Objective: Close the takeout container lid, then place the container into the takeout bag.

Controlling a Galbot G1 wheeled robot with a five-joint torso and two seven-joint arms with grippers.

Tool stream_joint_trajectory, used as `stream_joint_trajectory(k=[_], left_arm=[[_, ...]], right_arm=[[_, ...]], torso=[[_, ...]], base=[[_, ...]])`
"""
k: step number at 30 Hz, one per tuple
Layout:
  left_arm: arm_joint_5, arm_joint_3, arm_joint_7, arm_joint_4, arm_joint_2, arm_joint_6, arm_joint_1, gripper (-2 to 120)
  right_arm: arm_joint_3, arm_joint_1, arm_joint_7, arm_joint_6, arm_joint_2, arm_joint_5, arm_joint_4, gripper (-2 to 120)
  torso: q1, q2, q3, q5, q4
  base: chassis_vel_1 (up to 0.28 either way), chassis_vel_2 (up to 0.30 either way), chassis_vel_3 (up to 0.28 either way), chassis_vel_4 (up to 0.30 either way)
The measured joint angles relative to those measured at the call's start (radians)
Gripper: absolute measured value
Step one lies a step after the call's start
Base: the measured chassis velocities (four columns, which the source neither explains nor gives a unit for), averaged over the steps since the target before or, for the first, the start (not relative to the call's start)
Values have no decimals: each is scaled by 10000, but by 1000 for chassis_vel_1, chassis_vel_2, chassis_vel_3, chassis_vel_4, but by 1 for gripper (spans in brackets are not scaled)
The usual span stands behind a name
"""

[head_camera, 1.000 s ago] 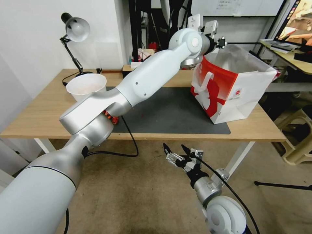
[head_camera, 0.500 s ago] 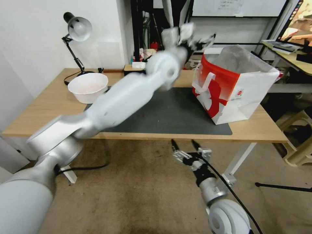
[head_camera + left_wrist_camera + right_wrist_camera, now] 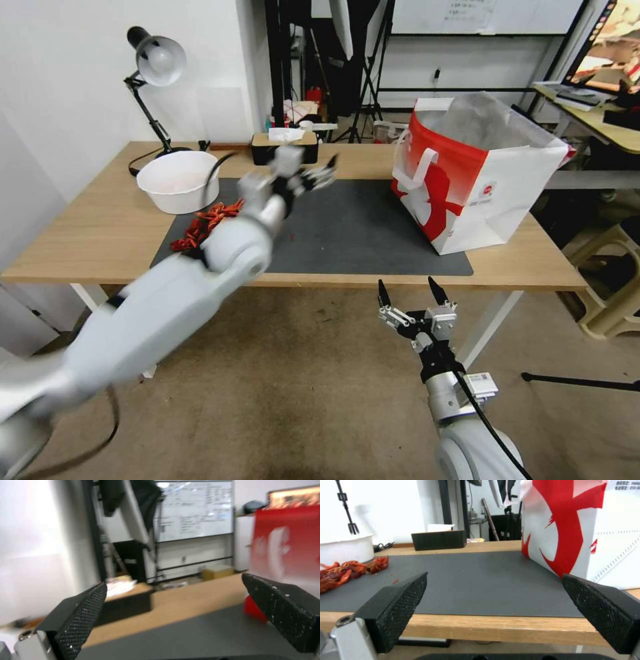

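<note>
The takeout bag (image 3: 467,180) stands upright and open at the right end of the table, red and white with a clear liner. It also appears in the left wrist view (image 3: 286,542) and the right wrist view (image 3: 573,525). The takeout container and its lid are out of view. My left gripper (image 3: 313,175) hovers open and blurred over the dark mat's far edge, well left of the bag, with nothing between its fingers (image 3: 83,612). My right gripper (image 3: 405,293) hangs open and empty below the table's front edge, its fingers (image 3: 396,605) facing the mat.
A dark mat (image 3: 360,227) covers the middle of the wooden table (image 3: 87,233). A pile of red crayfish (image 3: 203,223) lies at its left end beside a white bowl (image 3: 177,180). A desk lamp (image 3: 157,63) and a dark tissue box (image 3: 280,148) stand at the back.
My left arm has swung from above the bag's opening down and left to the mat's far edge. The right gripper stayed below the table edge, shifting slightly right.
</note>
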Motion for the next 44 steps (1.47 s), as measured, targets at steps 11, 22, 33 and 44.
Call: stream_joint_trajectory(k=[11,22,33,44], left_arm=[[1807,-3217,-214,-1165,-214,-1192,5874,100],[3294,-4222,-127,-899,-1454,-2903,8483,100],[3407,-4252,-85,-770,-1724,-3137,8779,100],[3599,-4188,-105,-591,-2049,-3328,8778,100]], right_arm=[[79,11,76,607,68,99,-268,100],[61,-83,34,1017,143,278,-558,100],[22,-163,-8,1224,315,204,-829,100],[-16,-166,-76,1233,372,165,-901,100]], torso=[[-1,1,0,0,-1],[-1,2,1,-2,-5],[0,2,2,0,-5],[0,0,2,0,-4]], base=[[0,0,0,0],[0,0,0,0],[0,0,0,0],[0,0,0,0]])
